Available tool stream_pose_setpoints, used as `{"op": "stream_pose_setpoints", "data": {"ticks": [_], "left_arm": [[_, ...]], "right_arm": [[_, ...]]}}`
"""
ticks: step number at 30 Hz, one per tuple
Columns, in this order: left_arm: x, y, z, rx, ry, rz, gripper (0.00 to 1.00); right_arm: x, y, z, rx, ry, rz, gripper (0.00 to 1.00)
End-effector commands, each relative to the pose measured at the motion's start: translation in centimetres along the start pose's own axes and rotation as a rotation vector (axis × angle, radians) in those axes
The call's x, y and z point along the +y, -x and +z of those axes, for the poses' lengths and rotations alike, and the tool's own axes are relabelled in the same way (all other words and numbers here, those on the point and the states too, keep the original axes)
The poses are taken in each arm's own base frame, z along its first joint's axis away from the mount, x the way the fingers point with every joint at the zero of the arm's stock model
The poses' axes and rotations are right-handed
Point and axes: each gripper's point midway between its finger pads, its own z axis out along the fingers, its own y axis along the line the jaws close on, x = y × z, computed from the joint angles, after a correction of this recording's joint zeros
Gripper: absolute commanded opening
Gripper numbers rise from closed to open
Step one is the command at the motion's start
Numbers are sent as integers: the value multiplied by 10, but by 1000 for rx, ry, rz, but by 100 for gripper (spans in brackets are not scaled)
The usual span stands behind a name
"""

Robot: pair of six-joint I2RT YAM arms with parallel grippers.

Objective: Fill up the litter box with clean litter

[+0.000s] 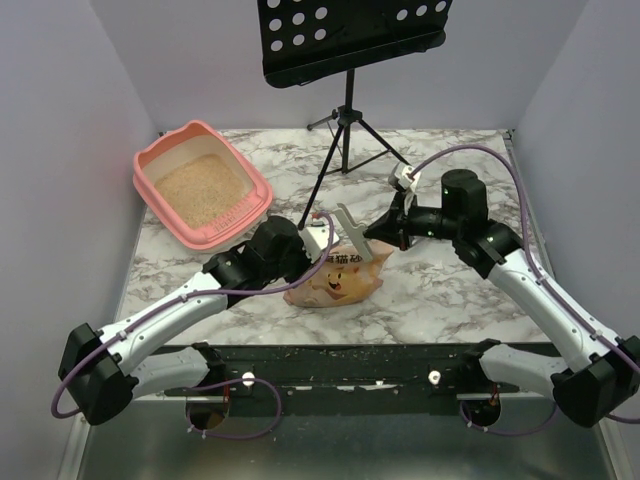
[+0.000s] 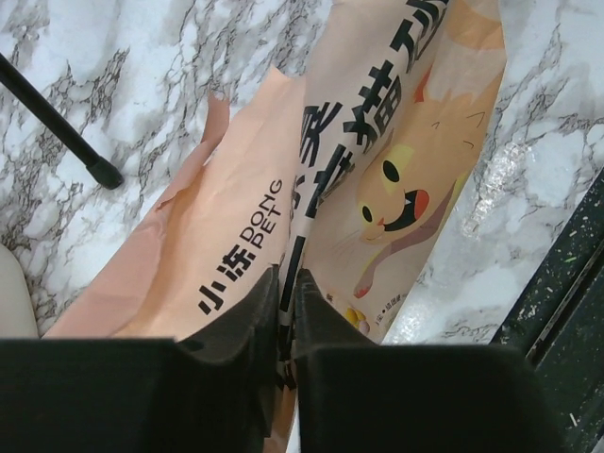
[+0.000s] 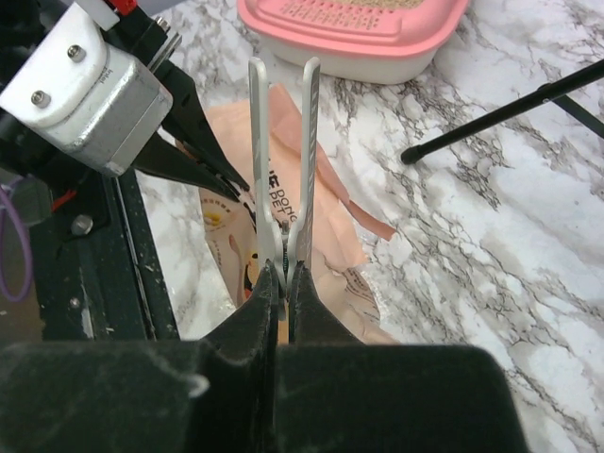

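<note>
Left gripper (image 2: 286,283) is pinched shut on a fold of the crinkled litter bag (image 2: 377,170), which lies on the marble table (image 1: 450,290). The right gripper (image 3: 283,283) clamps a white two-pronged clip (image 3: 283,142) just above it. Bag looks soft, saggy, probably grain-heavy — take the stiffer top edge, support the belly. Pink litter box (image 1: 225,232) is far-left, with clean litter (image 1: 200,190) inside. Music stand (image 1: 345,110) legs crowd that path — open room to the right.

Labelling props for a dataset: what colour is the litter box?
The litter box is salmon pink, seen best in the top external view.
</note>
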Motion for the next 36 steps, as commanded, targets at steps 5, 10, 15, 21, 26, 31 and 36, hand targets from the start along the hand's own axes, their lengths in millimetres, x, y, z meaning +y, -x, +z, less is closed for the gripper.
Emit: {"op": "stream_pose_setpoints", "data": {"ticks": [5,10,15,21,26,31,36], "left_arm": [[2,-8,10,31,24,-32,7],[0,-2,6,-4,17,-38,5],[-2,0,4,-18,9,-41,5],[-1,2,2,-26,15,-45,5],[0,4,1,-32,19,-50,6],[5,6,-1,-37,47,-62,6],[8,10,-6,-58,70,-69,6]], "right_arm": [[3,4,8,20,99,-141,1],[-6,2,14,11,82,-190,1],[-3,2,20,-13,126,-225,1],[4,-1,25,12,169,-239,1],[-1,-15,27,63,145,-230,1],[-7,-34,29,144,121,-210,1],[-12,-59,28,278,89,-206,1]]}}
